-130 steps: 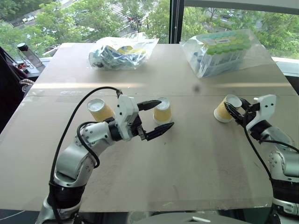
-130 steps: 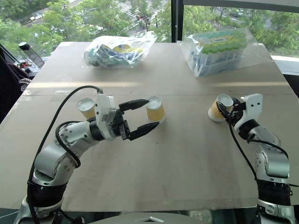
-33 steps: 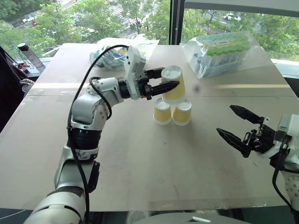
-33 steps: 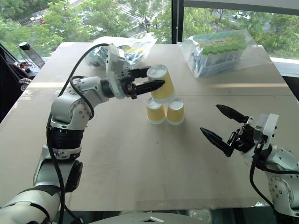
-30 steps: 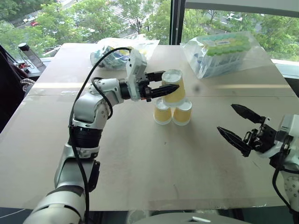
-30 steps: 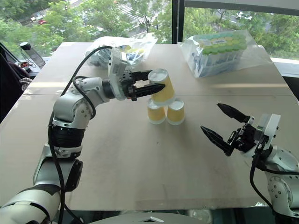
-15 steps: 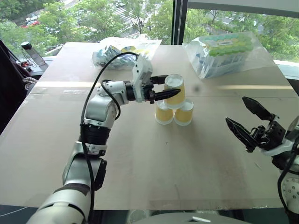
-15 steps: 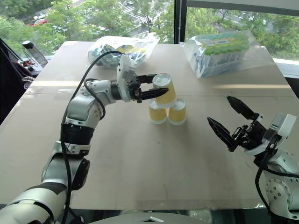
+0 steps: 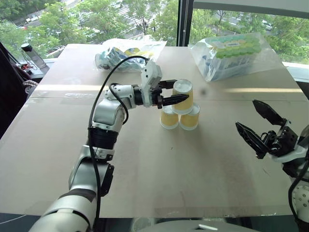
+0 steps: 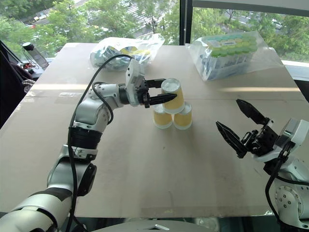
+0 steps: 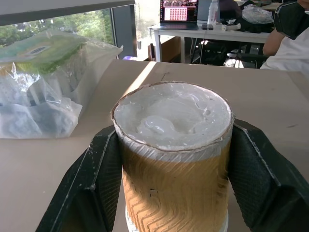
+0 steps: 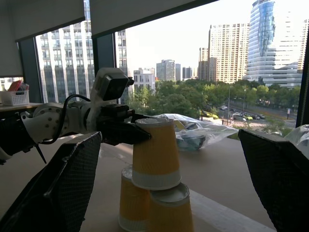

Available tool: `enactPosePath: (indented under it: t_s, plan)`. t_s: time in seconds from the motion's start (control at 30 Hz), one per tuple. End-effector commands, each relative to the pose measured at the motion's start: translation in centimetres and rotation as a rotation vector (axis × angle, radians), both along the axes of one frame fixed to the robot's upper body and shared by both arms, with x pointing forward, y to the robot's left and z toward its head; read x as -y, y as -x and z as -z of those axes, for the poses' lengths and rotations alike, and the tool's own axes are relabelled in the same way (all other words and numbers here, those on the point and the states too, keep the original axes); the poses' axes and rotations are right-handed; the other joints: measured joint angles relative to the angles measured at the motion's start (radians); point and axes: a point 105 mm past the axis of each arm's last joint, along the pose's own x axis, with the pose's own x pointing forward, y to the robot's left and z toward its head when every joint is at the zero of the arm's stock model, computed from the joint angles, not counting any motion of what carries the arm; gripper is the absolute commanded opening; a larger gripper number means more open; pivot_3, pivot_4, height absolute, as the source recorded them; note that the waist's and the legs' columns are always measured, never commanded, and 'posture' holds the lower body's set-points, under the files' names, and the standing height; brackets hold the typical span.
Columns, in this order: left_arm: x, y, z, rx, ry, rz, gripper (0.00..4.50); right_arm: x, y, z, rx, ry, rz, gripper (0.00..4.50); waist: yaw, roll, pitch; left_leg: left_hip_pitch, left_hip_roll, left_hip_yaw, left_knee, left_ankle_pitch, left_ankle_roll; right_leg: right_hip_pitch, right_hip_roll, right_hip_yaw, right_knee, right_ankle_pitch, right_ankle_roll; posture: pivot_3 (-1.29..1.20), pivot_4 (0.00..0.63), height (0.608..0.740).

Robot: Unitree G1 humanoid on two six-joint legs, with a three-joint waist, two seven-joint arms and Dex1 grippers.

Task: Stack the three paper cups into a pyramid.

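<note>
top cup [image 9: 183,96] inverted, base up, long axis upright, resting on two inverted cups [image 9: 179,119] mid-table. left gripper [image 9: 179,91] pinches it from 9 o'clock. right gripper [image 9: 258,123] at 4 o'clock, spread wide.

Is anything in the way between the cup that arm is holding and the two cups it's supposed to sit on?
Nothing visible. The left gripper holds the top cup upside down right over the two bottom cups, seemingly resting on them already.
</note>
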Motion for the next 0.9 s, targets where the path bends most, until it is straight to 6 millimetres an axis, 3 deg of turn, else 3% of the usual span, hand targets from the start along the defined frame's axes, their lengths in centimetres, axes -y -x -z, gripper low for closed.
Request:
enactPosePath:
  t_s: [0.03,0.1,0.3,0.4,0.57,0.67,0.73,0.87,0.9]
  plan:
    - [0.3,0.6,-0.3,0.027,-0.013,0.033,3.51,0.3,0.5,-0.9,0.063,-0.002,0.009,4.50,0.000,0.000,0.000,0.000,0.000,0.000,0.000,0.000,0.000,0.000,0.000,0.000,0.000,0.000,0.000,0.00,0.150,0.740]
    - [0.3,0.5,-0.3,0.030,-0.011,0.026,4.43,0.3,0.5,-0.8,0.066,-0.002,0.008,4.50,0.000,0.000,0.000,0.000,0.000,0.000,0.000,0.000,0.000,0.000,0.000,0.000,0.000,0.000,0.000,0.00,0.150,0.740]
    - [0.2,0.7,-1.2,0.066,0.005,0.027,4.43,0.5,0.6,-0.3,0.058,0.002,0.002,4.50,0.000,0.000,0.000,0.000,0.000,0.000,0.000,0.000,0.000,0.000,0.000,0.000,0.000,0.000,0.000,0.00,0.150,0.740]
    - [-0.4,1.3,-3.4,0.125,0.080,0.024,4.43,0.7,0.9,0.4,0.037,0.013,0.001,4.50,0.000,0.000,0.000,0.000,0.000,0.000,0.000,0.000,0.000,0.000,0.000,0.000,0.000,0.000,0.000,0.00,0.150,0.740]
    - [-3.1,4.2,-6.3,0.177,0.132,0.019,4.43,1.4,1.5,2.5,-0.032,0.062,-0.015,4.50,-0.004,0.001,0.000,0.001,0.002,-0.001,-0.001,0.000,0.000,0.000,0.000,0.002,0.000,0.000,0.000,0.00,0.150,0.740]
    - [-4.8,6.1,-6.9,0.152,0.146,-0.002,4.43,2.1,1.5,4.0,-0.083,0.078,-0.012,4.50,-0.004,0.001,0.000,0.002,0.002,-0.001,-0.001,0.000,0.000,0.000,0.000,0.003,0.001,0.000,0.000,0.00,0.150,0.740]
    - [-5.9,7.6,-4.9,0.071,0.101,-0.030,4.43,2.5,1.6,5.6,-0.137,0.131,-0.020,4.50,-0.003,0.001,0.000,0.003,0.003,-0.001,-0.001,0.000,0.000,0.000,0.000,0.003,0.001,0.000,0.000,0.00,0.150,0.740]
    - [-7.8,10.0,2.7,-0.134,0.041,-0.261,4.43,3.6,1.3,8.9,-0.250,0.236,0.027,4.50,-0.006,0.003,-0.001,0.009,0.004,0.003,-0.005,0.000,0.000,0.003,-0.002,0.008,0.000,0.000,0.000,0.00,0.150,0.740]
    - [-8.1,10.4,3.8,-0.146,0.038,-0.309,4.43,3.8,1.2,9.3,-0.266,0.249,0.039,4.50,-0.007,0.003,0.000,0.012,0.004,0.005,-0.007,0.000,0.000,0.003,-0.002,0.010,-0.001,0.000,0.000,0.00,0.150,0.740]
